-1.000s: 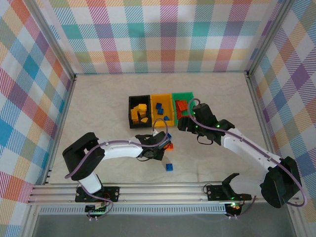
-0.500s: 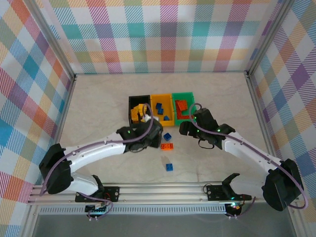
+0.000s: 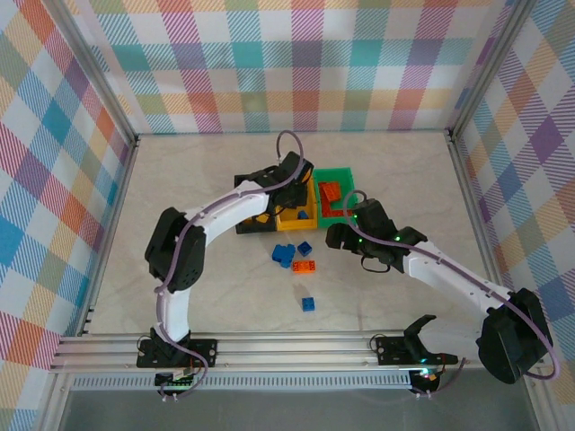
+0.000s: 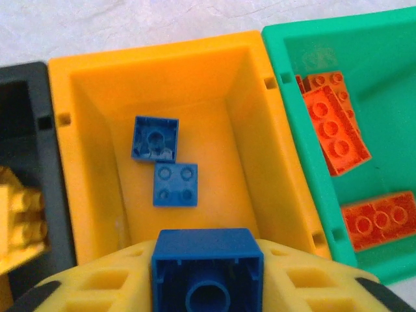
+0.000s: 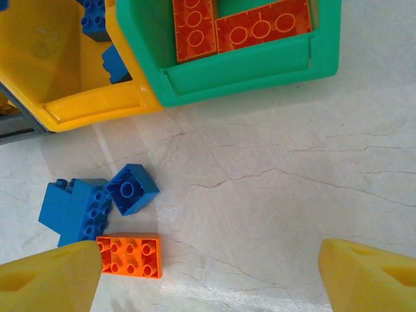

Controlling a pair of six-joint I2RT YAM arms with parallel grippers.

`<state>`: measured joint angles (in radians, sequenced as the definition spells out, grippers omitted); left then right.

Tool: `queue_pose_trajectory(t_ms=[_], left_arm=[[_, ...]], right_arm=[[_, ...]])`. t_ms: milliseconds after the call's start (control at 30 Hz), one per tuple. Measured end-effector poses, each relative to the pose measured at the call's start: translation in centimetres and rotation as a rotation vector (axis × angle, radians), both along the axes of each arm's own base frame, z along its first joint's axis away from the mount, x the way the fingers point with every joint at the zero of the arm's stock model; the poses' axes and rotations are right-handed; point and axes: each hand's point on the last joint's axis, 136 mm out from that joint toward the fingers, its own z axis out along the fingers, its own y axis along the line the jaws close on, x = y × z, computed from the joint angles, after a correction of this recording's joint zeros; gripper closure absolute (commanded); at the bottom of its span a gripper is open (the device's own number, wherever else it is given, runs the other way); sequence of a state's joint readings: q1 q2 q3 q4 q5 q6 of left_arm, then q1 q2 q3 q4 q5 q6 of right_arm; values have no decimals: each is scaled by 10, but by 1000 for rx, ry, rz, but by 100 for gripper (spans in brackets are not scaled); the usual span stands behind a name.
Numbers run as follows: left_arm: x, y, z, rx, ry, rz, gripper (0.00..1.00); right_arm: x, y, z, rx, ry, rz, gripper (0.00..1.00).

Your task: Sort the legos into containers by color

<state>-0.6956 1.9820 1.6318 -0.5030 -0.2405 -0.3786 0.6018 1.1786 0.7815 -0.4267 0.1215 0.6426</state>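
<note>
Moved since a second ago: the left arm, from low over the loose bricks to the row of bins; the right arm has shifted only slightly.

Left hand (image 4: 208,281): closed on a small blue studded plastic brick (image 4: 208,260), hollow underside toward the wrist camera, held above the near end of the yellow-orange rectangular plastic bin (image 4: 273,162).

Yellow-orange bin, contents: three blue bricks (image 4: 155,138) on its floor, two of them touching at a corner.

Green rectangular plastic bin (image 4: 390,39), just right of it: several orange-red studded bricks (image 4: 331,130).

Black rectangular plastic bin (image 4: 26,130), just left of it: yellow studded bricks (image 4: 19,214).

Right hand (image 5: 208,263): open, fingers wide apart and holding nothing, hovering over the pale marbled surface (image 5: 292,195) near the green bin's front wall.

Loose on the surface below it:
- one square blue brick lying upside down (image 5: 132,188);
- one larger blue brick (image 5: 75,208) touching it;
- one flat orange brick (image 5: 130,255) just beside both;
- one further small blue brick (image 3: 308,304), apart from the others and nearer the arm bases.
</note>
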Motion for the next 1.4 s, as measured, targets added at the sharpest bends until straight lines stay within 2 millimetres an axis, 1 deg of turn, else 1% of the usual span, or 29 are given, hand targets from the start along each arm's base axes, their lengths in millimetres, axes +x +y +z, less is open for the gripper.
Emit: queue_pose_trajectory(t_ms=[133, 200, 233, 300, 367, 400, 433, 500, 567, 633, 667, 733, 767, 800, 833, 933, 1033, 1067, 1133, 1200, 1267, 1400], left_arm=[[8, -3, -9, 21, 16, -5, 36], [7, -5, -8, 19, 22, -8, 33], [7, -6, -6, 15, 26, -12, 28], [8, -9, 2, -7, 20, -17, 22], [4, -11, 14, -39, 16, -28, 14], [0, -11, 20, -58, 12, -31, 6], [-8, -10, 29, -79, 6, -38, 0], [-26, -3, 50, -125, -10, -46, 0], [-51, 6, 75, -174, -39, -62, 0], [-75, 14, 96, -228, -70, -76, 0], [-89, 19, 105, -254, -85, -81, 0], [-112, 30, 113, -290, -107, -87, 0], [-125, 38, 113, -299, -109, -83, 0], [-133, 46, 110, -302, -111, -76, 0], [-144, 57, 105, -302, -107, -64, 0], [-165, 86, 81, -283, -89, -8, 0], [-182, 112, 54, -252, -59, 51, 0], [-187, 119, 47, -243, -52, 68, 0], [-193, 130, 34, -227, -35, 98, 0], [-197, 136, 26, -218, -24, 120, 0], [-198, 139, 19, -208, -14, 133, 0], [-200, 144, 12, -203, -9, 161, 0]], right_arm=[[0, 5, -2, 13, 10, 18, 11], [0, 8, -5, 17, 19, 29, 10], [-1, 9, -6, 18, 25, 37, 10], [-3, 12, -8, 23, 33, 57, 9], [-6, 17, -10, 25, 43, 83, 8], [-10, 21, -11, 24, 48, 101, 7], [-14, 27, -13, 20, 55, 123, 6], [-27, 41, -19, 9, 74, 181, 6], [-46, 57, -26, -7, 98, 254, 7], [-64, 70, -33, -22, 123, 319, 8], [-75, 77, -38, -32, 141, 351, 9], [-94, 85, -48, -54, 175, 397, 10], [-103, 87, -55, -70, 195, 418, 11], [-112, 89, -62, -86, 217, 434, 12], [-121, 90, -68, -106, 238, 449, 14], [-141, 92, -85, -165, 288, 478, 17], [-154, 88, -100, -243, 327, 487, 24], [-155, 87, -105, -276, 331, 484, 27], [-155, 88, -105, -307, 330, 475, 33], [-154, 89, -107, -325, 333, 467, 36], [-154, 89, -107, -339, 337, 459, 37], [-151, 87, -108, -362, 327, 448, 49]])
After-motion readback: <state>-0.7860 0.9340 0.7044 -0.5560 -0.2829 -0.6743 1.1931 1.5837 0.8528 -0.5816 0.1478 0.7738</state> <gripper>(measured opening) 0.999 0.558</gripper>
